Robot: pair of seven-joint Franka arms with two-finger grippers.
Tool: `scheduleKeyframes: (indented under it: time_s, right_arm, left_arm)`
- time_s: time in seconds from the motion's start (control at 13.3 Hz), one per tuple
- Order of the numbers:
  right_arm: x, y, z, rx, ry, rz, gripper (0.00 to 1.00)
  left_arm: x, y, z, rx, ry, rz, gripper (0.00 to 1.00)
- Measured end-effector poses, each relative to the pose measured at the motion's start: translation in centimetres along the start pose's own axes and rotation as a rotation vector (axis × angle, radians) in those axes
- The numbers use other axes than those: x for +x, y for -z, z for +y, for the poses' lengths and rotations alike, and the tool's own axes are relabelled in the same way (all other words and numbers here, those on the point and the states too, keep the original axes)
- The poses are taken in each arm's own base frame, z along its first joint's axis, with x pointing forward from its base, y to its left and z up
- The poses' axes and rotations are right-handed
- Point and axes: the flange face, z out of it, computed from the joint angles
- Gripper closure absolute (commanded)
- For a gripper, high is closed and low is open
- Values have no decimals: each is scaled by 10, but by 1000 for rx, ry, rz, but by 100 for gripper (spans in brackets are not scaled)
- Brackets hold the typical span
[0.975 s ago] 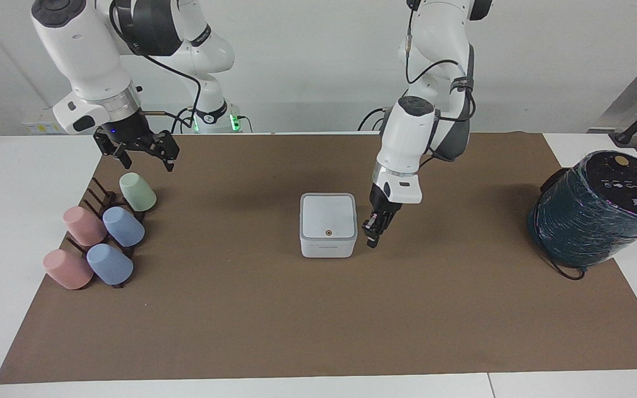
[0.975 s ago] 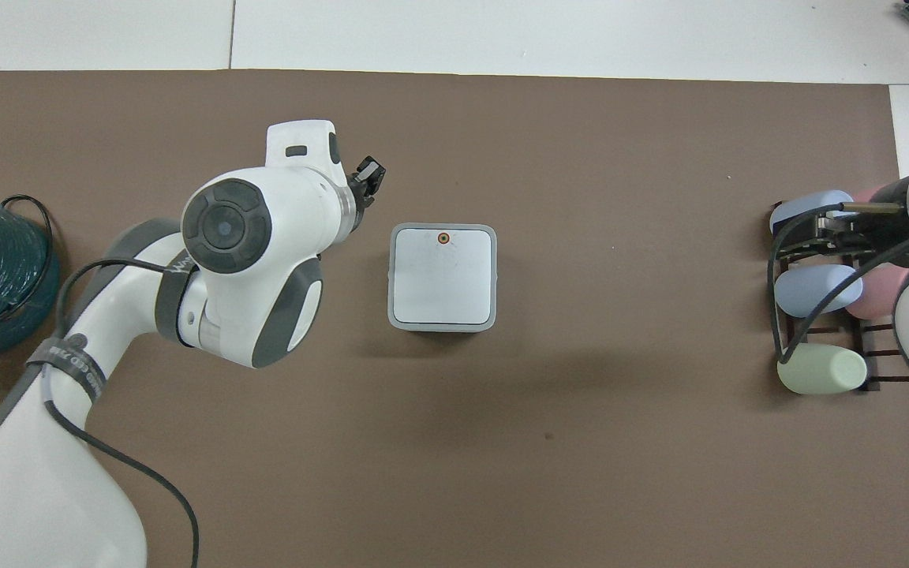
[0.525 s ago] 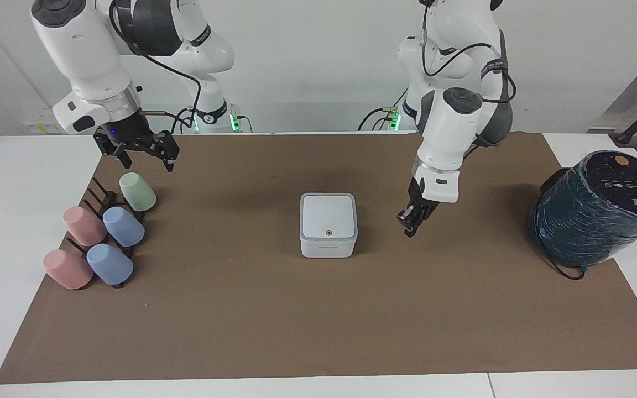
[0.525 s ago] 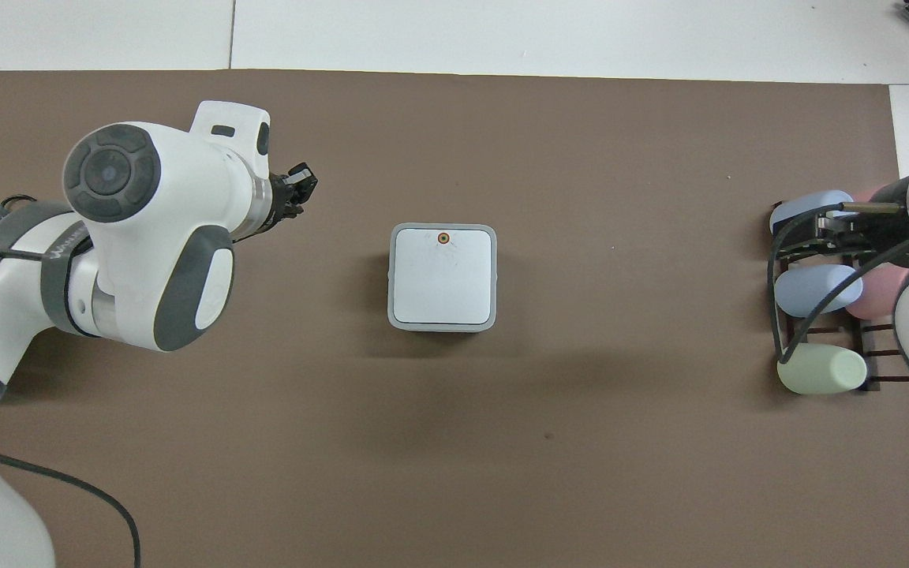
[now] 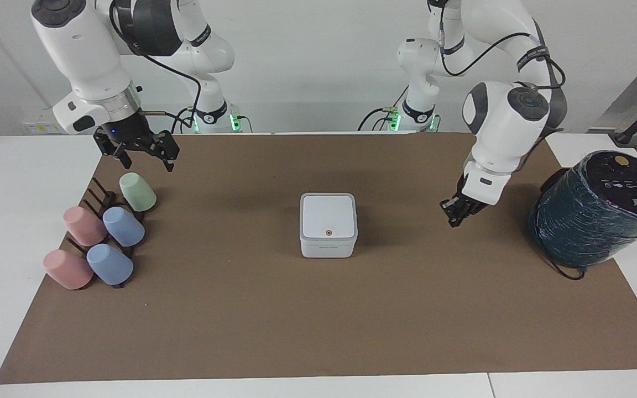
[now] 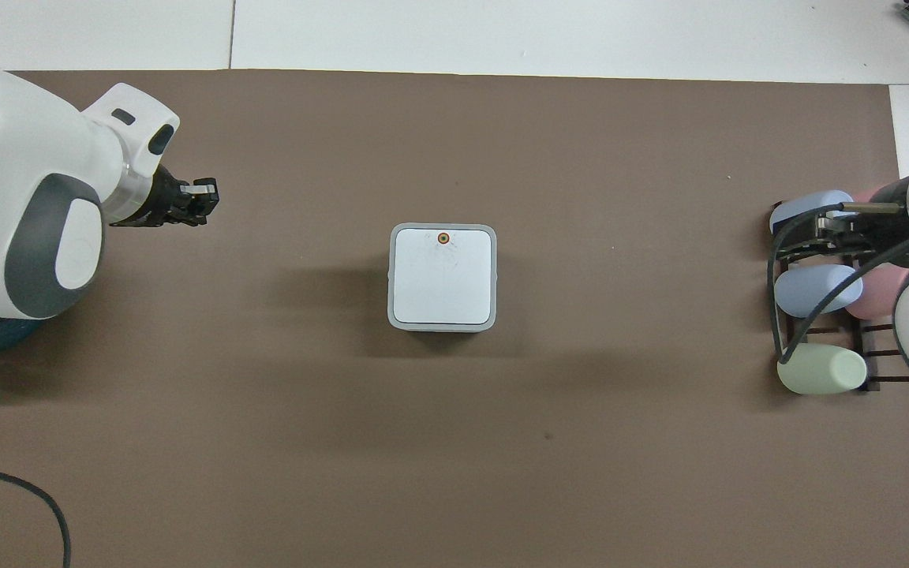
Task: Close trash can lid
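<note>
The small white trash can [image 5: 328, 247] stands on the middle of the brown mat. Its lid [image 5: 328, 215] lies flat and closed on it, orange dot up; it also shows in the overhead view [image 6: 443, 276]. My left gripper [image 5: 454, 217] hangs shut and empty over bare mat, between the trash can and the teal cylinder, well apart from the can; in the overhead view [image 6: 203, 207] it points toward the can. My right gripper [image 5: 144, 157] waits open and empty above the cup rack at its arm's end of the table.
A large dark teal wrapped cylinder [image 5: 600, 213] with a black top stands at the left arm's end of the mat. A dark rack [image 5: 102, 198] with green, blue and pink cups [image 5: 123, 226] lies at the right arm's end. A brown mat [image 5: 318, 320] covers the table.
My left gripper has swung away from beside the trash can toward the teal cylinder and risen a little. The lid stays closed. The right arm has not moved.
</note>
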Motion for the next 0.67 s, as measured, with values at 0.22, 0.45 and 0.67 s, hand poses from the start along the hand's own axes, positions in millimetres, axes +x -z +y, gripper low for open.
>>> scheduleKeyframes:
  time_s: [0.22,0.45,0.67]
  right_arm:
    - [0,0,0,0,-1,0,0]
    - [0,0,0,0,-1,0,0]
    - [0,0,0,0,-1,0,0]
  left_arm:
    - [8,13,-39,7,-121,-29,91]
    - [6,38,-87,4,-191,-47,92]
    - [-3,73,-137,-4,-238,-36,92]
